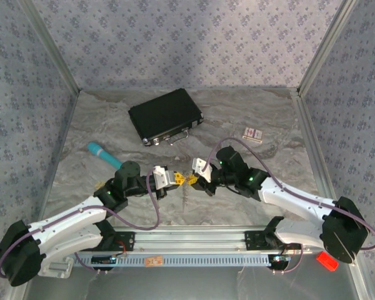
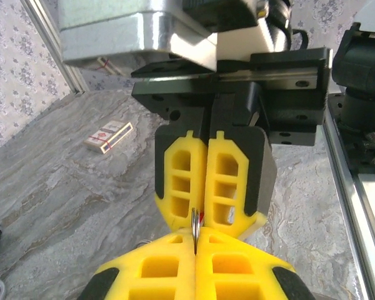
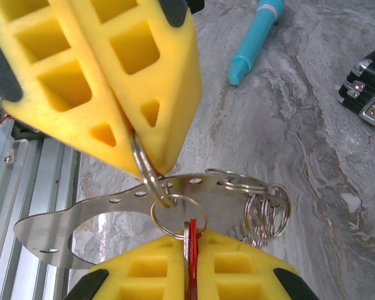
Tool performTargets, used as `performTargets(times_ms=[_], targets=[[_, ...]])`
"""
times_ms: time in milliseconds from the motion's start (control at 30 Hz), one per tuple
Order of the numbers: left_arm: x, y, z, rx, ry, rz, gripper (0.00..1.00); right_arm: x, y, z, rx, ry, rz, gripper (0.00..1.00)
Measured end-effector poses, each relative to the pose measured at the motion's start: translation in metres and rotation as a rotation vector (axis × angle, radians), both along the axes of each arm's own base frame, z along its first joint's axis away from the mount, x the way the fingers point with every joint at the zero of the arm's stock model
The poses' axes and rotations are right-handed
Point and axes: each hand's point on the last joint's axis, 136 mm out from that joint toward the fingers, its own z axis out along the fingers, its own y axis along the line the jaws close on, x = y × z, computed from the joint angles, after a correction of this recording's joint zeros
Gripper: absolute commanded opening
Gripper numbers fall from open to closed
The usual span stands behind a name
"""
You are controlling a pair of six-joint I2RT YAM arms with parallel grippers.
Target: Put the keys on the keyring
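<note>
My left gripper [image 3: 144,167] [image 2: 195,240] [image 1: 175,180] is shut on the edge of a silvery split keyring [image 3: 145,169] [image 2: 195,226]. That ring hangs into a flat metal plate [image 3: 81,215] with a row of holes. My right gripper [image 3: 191,240] [image 2: 206,215] [image 1: 192,180] faces it tip to tip. It is shut on a red-headed key [image 3: 192,250] with a silvery blade beside it. A small ring [image 3: 178,215] on that key crosses the keyring's lower end; whether they are linked, I cannot tell. Both grippers hover above the table.
Several more rings [image 3: 269,212] hang at the plate's right end. A teal pen-like stick [image 1: 104,155] [image 3: 256,34] lies to the left, a black case [image 1: 165,115] behind, a small card box [image 1: 253,133] [image 2: 109,135] at the back right. A metal rail [image 1: 194,256] runs along the near edge.
</note>
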Motion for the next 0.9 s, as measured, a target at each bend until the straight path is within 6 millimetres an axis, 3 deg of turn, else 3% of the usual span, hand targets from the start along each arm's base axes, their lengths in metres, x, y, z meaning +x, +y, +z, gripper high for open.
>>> performTargets(times_ms=[267,700,767,867,900], targets=[[-0.001,0.002,-0.006,0.027,0.003,0.000,0.00,0.001,0.001,0.016,-0.005,-0.036,0.008,0.09],[0.000,0.004,-0.013,0.085,0.005,0.001,0.00,-0.002,-0.006,0.023,-0.044,-0.067,0.012,0.03],[0.002,0.002,-0.012,0.087,-0.001,0.001,0.14,-0.002,-0.007,0.026,-0.053,-0.075,0.012,0.03],[0.005,0.002,-0.012,0.092,-0.004,0.016,0.52,0.001,-0.008,0.031,-0.063,-0.090,0.004,0.03],[0.006,0.003,-0.012,0.090,-0.001,0.024,0.60,0.001,-0.008,0.032,-0.066,-0.094,0.000,0.03]])
